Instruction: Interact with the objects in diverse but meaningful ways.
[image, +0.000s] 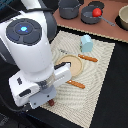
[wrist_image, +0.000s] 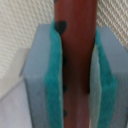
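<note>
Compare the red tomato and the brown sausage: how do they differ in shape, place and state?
The tomato is round and red; the sausage is long and reddish-brown. The tomato sits in a grey pan on the brown surface at the far side; the sausage is at the near edge of the mat, under the arm. The tomato lies free; the sausage is clamped between the gripper pads. Both are small toy foods.

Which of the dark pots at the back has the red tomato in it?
The saucepan with the long handle, toward the exterior view's right, holds the tomato; the other dark pot beside it shows nothing red.
</note>
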